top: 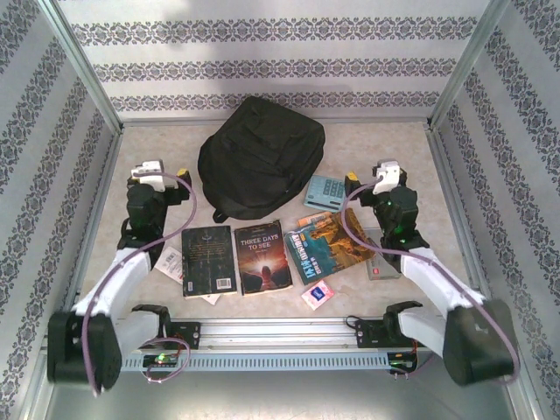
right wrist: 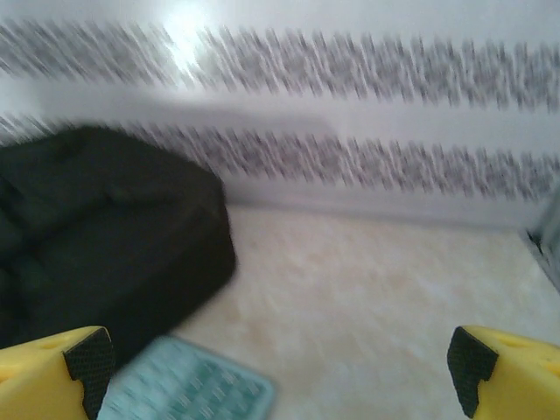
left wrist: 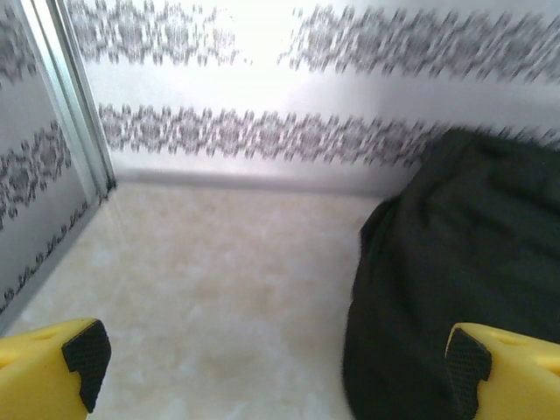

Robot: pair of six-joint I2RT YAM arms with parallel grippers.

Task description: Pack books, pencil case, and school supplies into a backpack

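Note:
The black backpack [top: 261, 157] lies zipped-side up at the back middle of the table. It is also at the right of the left wrist view [left wrist: 464, 262] and at the left of the right wrist view [right wrist: 96, 227]. In front of it lie three books: a black one [top: 208, 260], "Three Days to See" [top: 262, 256] and a blue-and-orange one [top: 331, 245]. A light blue calculator [top: 325, 191] [right wrist: 188, 385] sits by the backpack's right side. A pink-and-white packet [top: 318, 294] lies near the front. My left gripper [top: 159, 169] [left wrist: 276, 359] and right gripper [top: 374, 172] [right wrist: 280, 359] are open and hold nothing. The pencil case is partly under my right arm.
A small white packet [top: 171, 260] lies left of the black book. The grey pencil case [top: 382, 267] is partly under my right arm. Patterned walls [top: 280, 66] close in the back and both sides. Bare tabletop [top: 402, 149] lies on either side of the backpack.

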